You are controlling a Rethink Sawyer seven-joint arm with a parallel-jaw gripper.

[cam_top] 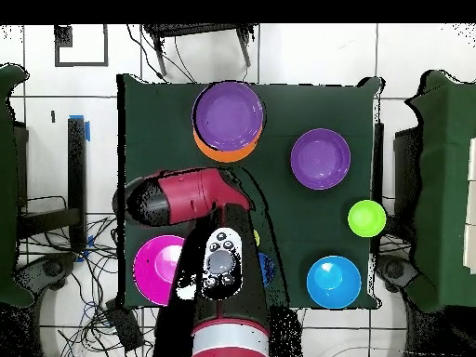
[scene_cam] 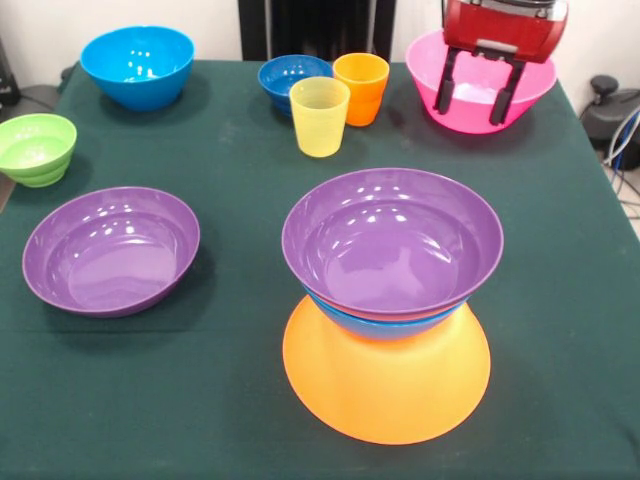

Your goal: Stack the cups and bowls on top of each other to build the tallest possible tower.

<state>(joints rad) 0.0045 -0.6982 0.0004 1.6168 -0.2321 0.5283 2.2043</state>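
The tower stands at the table's front: an upside-down yellow-orange bowl, a bright blue bowl on it, and a purple bowl upright on top; it also shows in the overhead view. My gripper hangs open and empty over the large pink bowl at the back right. The yellow cup and the orange cup stand side by side at the back middle, next to the small dark blue bowl. My arm hides the cups from overhead.
A second purple bowl sits at the left. The green bowl is at the left edge. A bright blue bowl is at the back left corner. The pink bowl is near the table's corner.
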